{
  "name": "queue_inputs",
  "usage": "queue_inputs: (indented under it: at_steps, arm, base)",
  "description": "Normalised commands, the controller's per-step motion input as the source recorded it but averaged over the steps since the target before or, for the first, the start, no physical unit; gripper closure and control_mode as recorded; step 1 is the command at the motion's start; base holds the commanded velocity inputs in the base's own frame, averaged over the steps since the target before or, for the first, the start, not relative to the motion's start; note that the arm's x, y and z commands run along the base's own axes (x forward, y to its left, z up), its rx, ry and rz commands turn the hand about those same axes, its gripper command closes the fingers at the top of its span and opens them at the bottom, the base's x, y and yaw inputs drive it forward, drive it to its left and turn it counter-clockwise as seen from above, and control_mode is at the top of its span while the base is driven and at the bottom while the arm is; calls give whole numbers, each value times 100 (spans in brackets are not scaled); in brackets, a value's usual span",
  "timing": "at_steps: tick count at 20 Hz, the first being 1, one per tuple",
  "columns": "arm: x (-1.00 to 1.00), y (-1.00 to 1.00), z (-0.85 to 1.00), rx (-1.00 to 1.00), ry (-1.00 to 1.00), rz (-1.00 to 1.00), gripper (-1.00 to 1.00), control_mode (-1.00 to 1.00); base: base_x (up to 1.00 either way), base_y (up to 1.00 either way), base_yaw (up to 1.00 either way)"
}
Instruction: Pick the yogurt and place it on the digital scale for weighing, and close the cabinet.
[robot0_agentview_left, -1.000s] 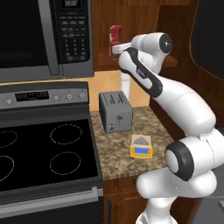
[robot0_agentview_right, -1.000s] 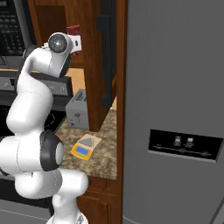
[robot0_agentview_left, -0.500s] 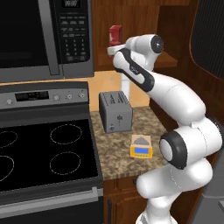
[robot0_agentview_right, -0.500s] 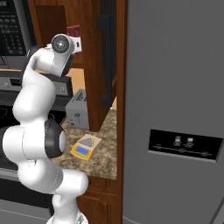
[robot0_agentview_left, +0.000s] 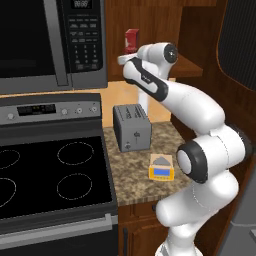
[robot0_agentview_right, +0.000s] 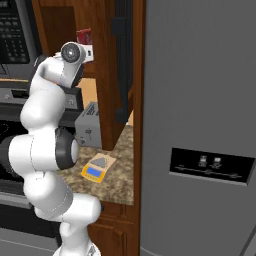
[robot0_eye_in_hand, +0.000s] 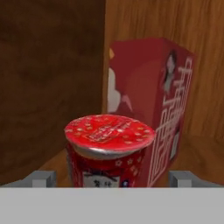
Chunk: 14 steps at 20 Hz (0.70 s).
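- In the hand view we see the gripper (robot0_eye_in_hand: 112, 179) spread wide, its 2 fingertips (robot0_eye_in_hand: 43, 178) standing apart on either side of the yogurt (robot0_eye_in_hand: 109, 148).
- The yogurt stands upright between the fingertips, with a clear gap to each (neither pad touches it).
- Just behind the yogurt, farther out from the fingers, stands a taller red carton (robot0_eye_in_hand: 151, 109), close enough that we cannot tell whether they touch.
- Both sit on the wooden shelf of the open cabinet (robot0_agentview_left: 200, 30), whose door (robot0_agentview_right: 122, 60) hangs swung out.
- Well below the fingers, the digital scale (robot0_agentview_left: 162, 167) lies flat on the speckled counter (robot0_agentview_left: 130, 165), near the toaster (robot0_agentview_left: 132, 127), its plate bare.
- The microwave (robot0_agentview_left: 50, 42) hangs off to the side.
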Motion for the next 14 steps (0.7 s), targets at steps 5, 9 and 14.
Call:
queue_inputs:
  at_steps: [5,9,14]
  arm:
    - [30,18,-15,0,0,0,100,-100]
    - [7,5,-4,0,0,0,100,-100]
    - [0,0,0,0,0,0,100,-100]
  base:
    - [0,0,0]
    - [0,0,0]
    - [0,0,0]
